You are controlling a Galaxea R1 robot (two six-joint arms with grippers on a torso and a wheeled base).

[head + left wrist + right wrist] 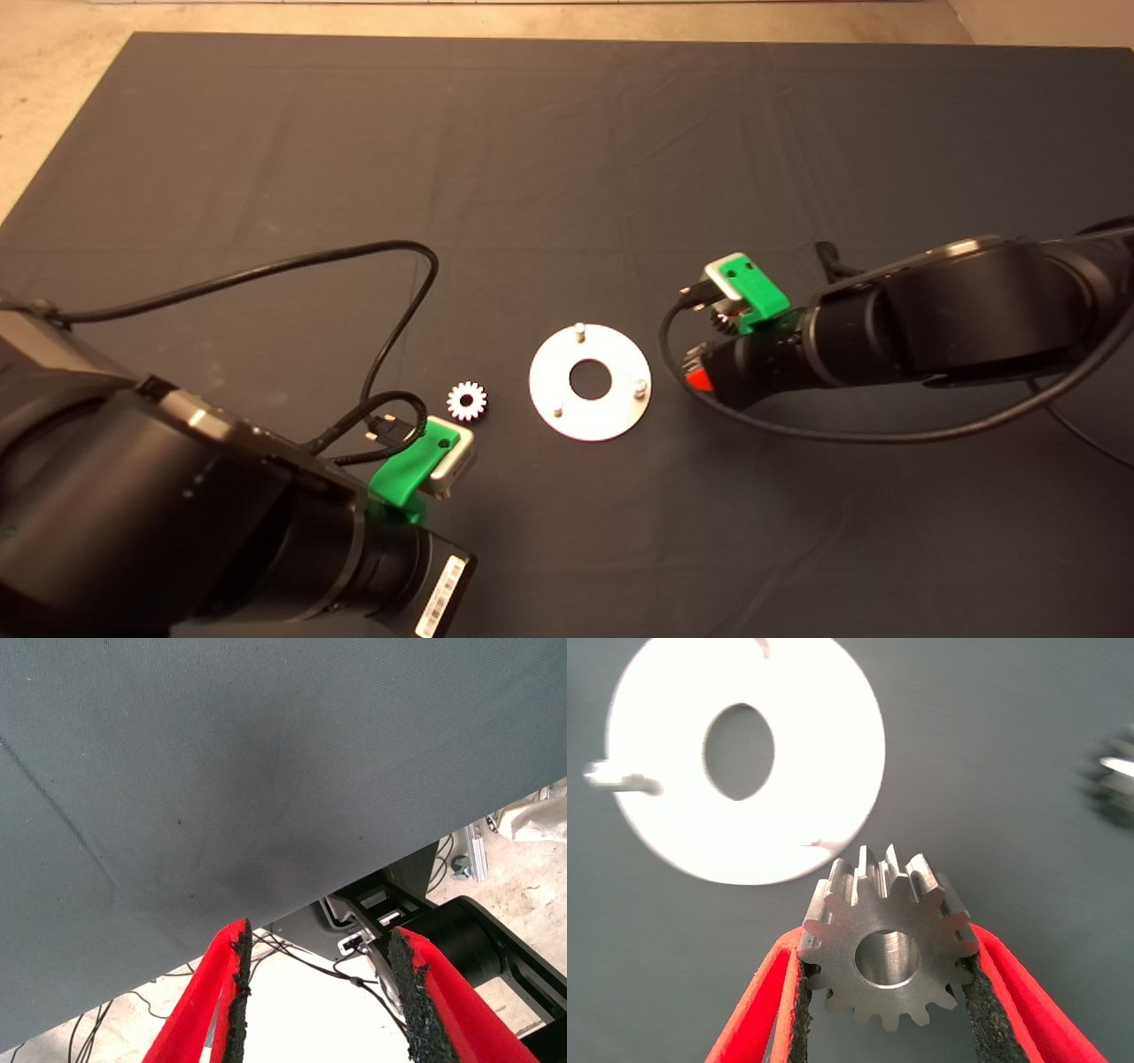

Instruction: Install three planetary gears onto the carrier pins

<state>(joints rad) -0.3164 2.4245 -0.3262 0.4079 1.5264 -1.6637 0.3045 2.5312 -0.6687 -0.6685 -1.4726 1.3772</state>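
Gears in view: three. One (888, 941) is pinched between the right claw's (886, 992) pads, just right of the plate (590, 382); another lies flat left of it. Three pins (579, 330) stand bare. Left claw (314, 992) (lower left, fingers spread, empty) hides behind its arm in the head view.

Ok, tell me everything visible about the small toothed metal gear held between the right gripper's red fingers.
The small silver toothed metal gear looks machined, with straight blunt teeth all round and a smooth round centre hole. It is held roughly level, flat face toward the wrist camera, clamped on two opposite sides by the black pads of the right gripper. It hangs above the dark mat, touching nothing else, short of the flat round silver plate with its pins. In the head view the gripper hides most of it.
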